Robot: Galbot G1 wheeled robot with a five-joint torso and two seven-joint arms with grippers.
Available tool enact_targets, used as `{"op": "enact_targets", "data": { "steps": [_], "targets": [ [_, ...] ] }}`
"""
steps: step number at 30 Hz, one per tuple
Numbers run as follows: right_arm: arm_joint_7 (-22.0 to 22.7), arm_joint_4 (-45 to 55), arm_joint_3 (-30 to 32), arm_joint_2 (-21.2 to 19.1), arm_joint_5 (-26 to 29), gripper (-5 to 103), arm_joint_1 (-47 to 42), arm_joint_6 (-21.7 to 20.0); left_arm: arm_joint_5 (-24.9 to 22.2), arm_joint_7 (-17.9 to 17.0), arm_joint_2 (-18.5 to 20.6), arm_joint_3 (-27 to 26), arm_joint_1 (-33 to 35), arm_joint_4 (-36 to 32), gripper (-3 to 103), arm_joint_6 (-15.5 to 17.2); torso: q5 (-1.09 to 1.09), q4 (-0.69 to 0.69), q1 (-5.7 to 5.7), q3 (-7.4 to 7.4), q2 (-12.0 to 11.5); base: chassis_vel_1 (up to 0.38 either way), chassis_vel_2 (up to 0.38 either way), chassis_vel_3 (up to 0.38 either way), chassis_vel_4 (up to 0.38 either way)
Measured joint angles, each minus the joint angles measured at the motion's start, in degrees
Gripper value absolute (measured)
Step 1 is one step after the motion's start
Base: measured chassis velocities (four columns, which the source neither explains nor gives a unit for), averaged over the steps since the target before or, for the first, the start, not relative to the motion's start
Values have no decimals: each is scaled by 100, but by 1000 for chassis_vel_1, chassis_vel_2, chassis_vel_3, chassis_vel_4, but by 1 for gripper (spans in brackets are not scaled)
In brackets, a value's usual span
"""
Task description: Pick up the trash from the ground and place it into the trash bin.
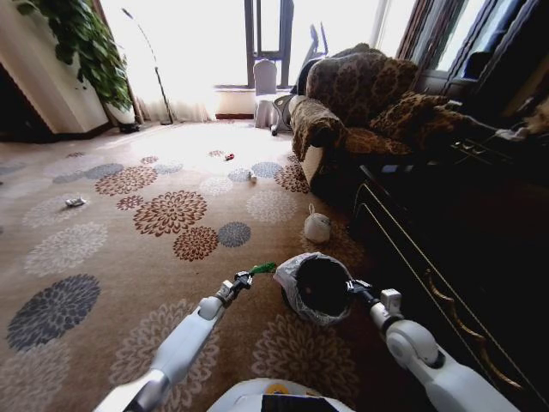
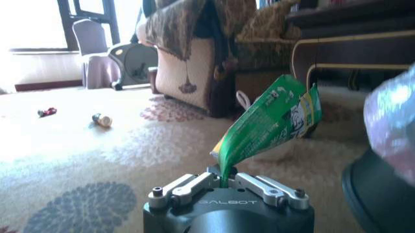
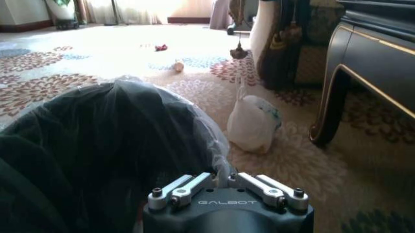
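Note:
My left gripper (image 1: 250, 276) (image 2: 224, 177) is shut on a crumpled green printed wrapper, holding it in the air just left of the trash bin. The trash bin (image 1: 296, 283) (image 3: 97, 145) (image 2: 382, 189) is a black bucket with a crinkled translucent liner, standing on the carpet before me. My right gripper (image 1: 350, 286) (image 3: 224, 177) is shut on the bin's right rim and liner. A white knotted plastic bag (image 1: 316, 227) (image 3: 254, 121) lies just beyond the bin.
Farther out on the flowered carpet lie an orange-capped bottle (image 1: 251, 176) (image 3: 177, 65) (image 2: 101, 120), a red scrap (image 1: 229, 157) (image 3: 160, 47) (image 2: 46, 112) and a can (image 1: 75, 202). A brown armchair (image 1: 360, 103) and a dark cabinet (image 1: 463, 249) close off the right side.

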Motion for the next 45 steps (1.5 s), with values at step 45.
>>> {"op": "enact_targets", "data": {
  "steps": [45],
  "targets": [
    [-180, -1625, -1901, -66, -271, 2, 2349, -134, -3200, -141, 114, 1668, -140, -2842, 16, 1501, 2, 1, 0, 0, 1, 0, 0, 0, 0]
  ]
}}
